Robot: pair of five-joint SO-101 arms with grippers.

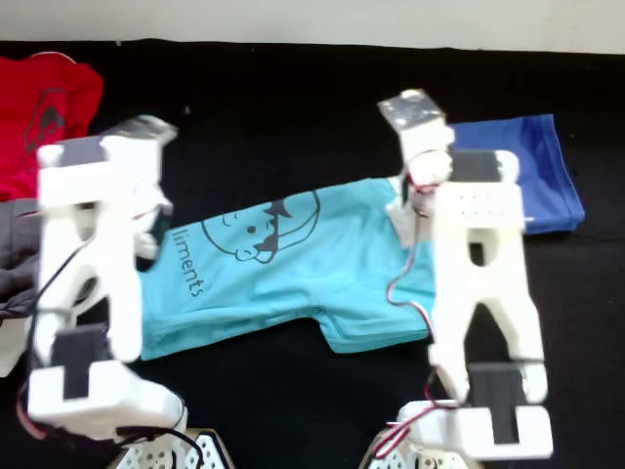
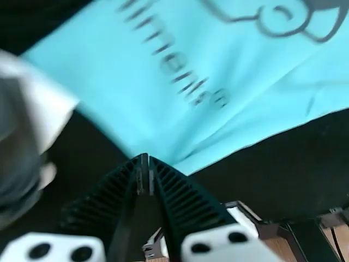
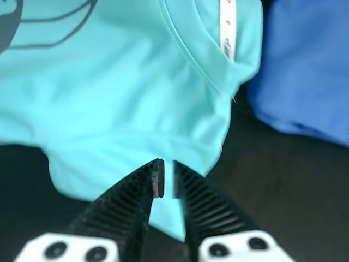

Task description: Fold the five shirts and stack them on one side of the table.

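The turquoise shirt (image 1: pixel 283 264) lies folded in half across the middle of the table (image 1: pixel 273 107). The left pincer (image 2: pixel 143 173) is held closed at its 9 o'clock edge. The right pincer (image 3: pixel 168 179), barely parted, is held over its 3 o'clock side. A blue shirt (image 1: pixel 532 176) is laid at 2 o'clock.

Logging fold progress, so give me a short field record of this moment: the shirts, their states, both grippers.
centre: turquoise printed shirt, folded in half lengthwise on black table
far right: blue shirt, folded
far left: red shirt; grey garment nearer the arms
left gripper: shut, at turquoise shirt's edge
right gripper: slightly open, over the shirt's collar end
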